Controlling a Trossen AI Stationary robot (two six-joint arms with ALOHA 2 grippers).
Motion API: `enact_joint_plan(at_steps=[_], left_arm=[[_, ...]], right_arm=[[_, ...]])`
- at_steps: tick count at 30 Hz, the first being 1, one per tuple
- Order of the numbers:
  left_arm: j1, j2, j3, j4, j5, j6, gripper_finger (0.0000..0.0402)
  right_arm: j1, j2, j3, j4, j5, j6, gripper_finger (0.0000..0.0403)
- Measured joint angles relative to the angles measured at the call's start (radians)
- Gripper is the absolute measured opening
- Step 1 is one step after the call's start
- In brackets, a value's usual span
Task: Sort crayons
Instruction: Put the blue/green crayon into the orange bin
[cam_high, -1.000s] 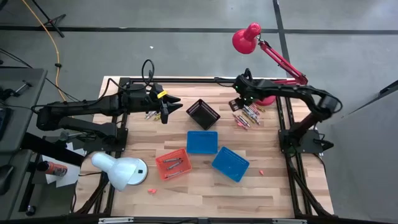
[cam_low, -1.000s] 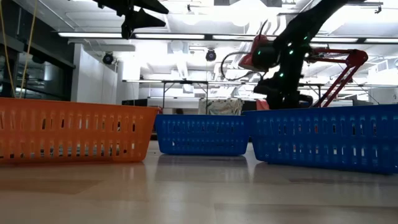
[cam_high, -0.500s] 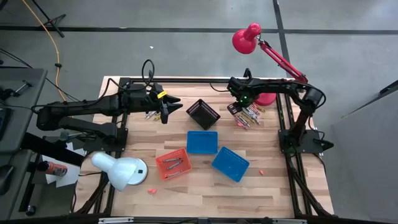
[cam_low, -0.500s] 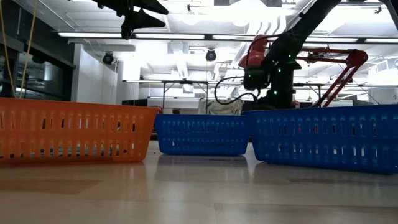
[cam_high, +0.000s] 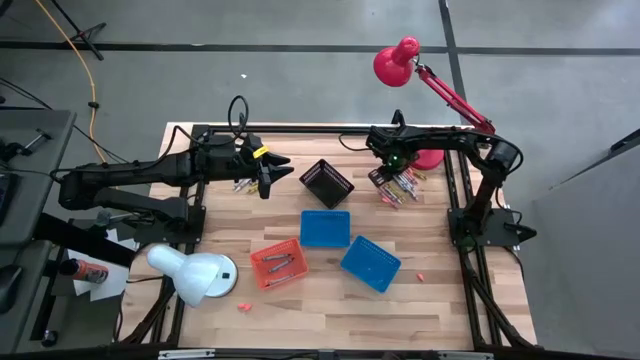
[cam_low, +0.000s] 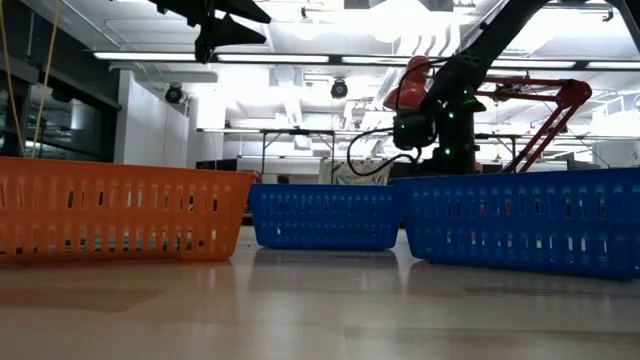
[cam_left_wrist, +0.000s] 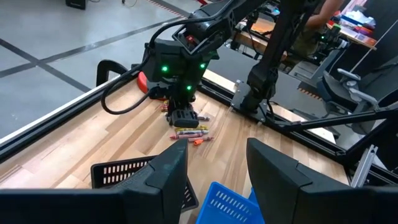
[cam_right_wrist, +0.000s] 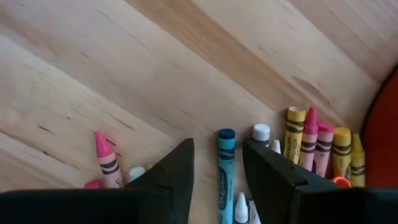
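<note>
Jaws of right gripper (cam_right_wrist: 216, 167) straddle a blue-wrapped crayon (cam_right_wrist: 225, 168) among crayons (cam_high: 398, 186).

The crayons (cam_right_wrist: 226, 174) carry printed wrappers, and "Crayola" can be read on the blue one.

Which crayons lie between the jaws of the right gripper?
The blue crayon and a white one. Both lie in the gap of the right gripper; the pink crayon lies outside one jaw, and the yellow crayon lies beyond the other.
</note>
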Motion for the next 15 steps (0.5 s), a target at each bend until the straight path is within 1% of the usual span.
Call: enact_joint_plan(at_steps=[8,15], left_arm=[[0.0,0.0,0.0,-0.03,0.0,0.0,0.0154],[0.0,0.0,0.0,-0.055,0.0,-0.001,0.0154]], right_arm=[[0.0,0.0,0.0,0.001,-0.001,-0.002,0.0062],[0.0,-0.003,0.0,0.003,-0.002,-0.036,0.0009]])
